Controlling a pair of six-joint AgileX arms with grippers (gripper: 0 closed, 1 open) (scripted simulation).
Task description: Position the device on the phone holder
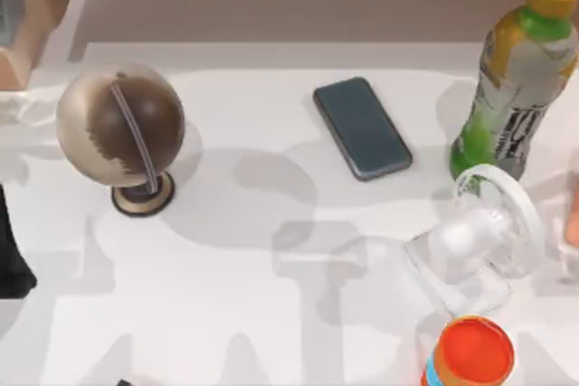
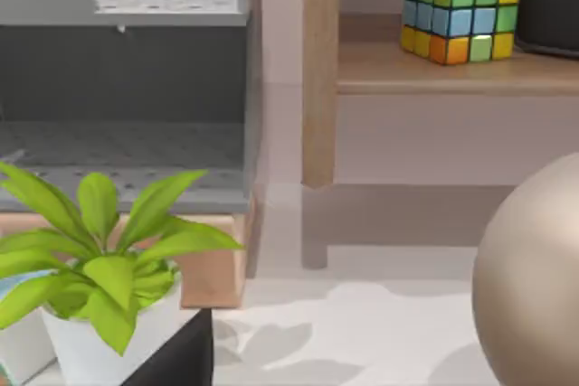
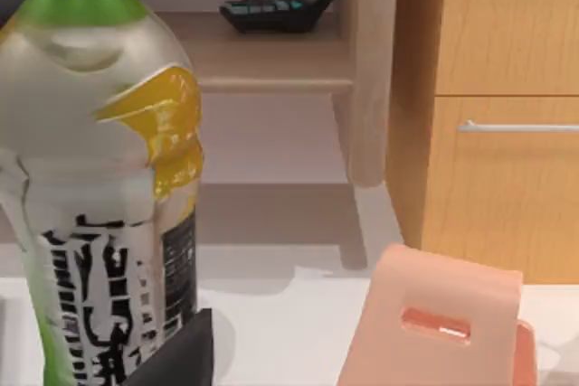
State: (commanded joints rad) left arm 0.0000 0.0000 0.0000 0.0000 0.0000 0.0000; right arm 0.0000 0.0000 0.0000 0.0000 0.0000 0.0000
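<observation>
A: Device first. We have one smartphone (image 1: 362, 128), flat, dark slate-grey, rounded corners, glossy blank screen. It lies face up on the white table (image 1: 253, 314), a bit right of centre toward the far edge, turned at a diagonal.

B: Touching anything?

A: No. It sits between the globe (image 1: 120, 124) on the left and the green-labelled bottle (image 1: 518, 79) on the right, apart from both. The pink phone holder (image 3: 434, 323) stands just beside the bottle in our right wrist view; from above, a pink sliver at the right edge (image 1: 572, 214). Well apart from the phone.

B: Arms?

A: Our left arm is a dark shape at the table's left edge (image 1: 14, 259). Its wrist camera looks level across the table at a potted plant (image 2: 99, 259) and the globe's side (image 2: 534, 277). The right wrist camera faces the bottle and holder, also level. A dark bit of gripper pokes into each wrist view, left (image 2: 176, 359) and right (image 3: 176, 354). How far either pincer is spread, or whether it has hold of anything, we cannot tell.

B: Counts?

A: One phone, one globe, one bottle, one holder, one small white desk fan (image 1: 484, 237), one orange-lidded can (image 1: 470, 352) at the near edge, one plant. On the shelves: one colour cube (image 2: 461, 14), one calculator (image 3: 276, 8).
</observation>
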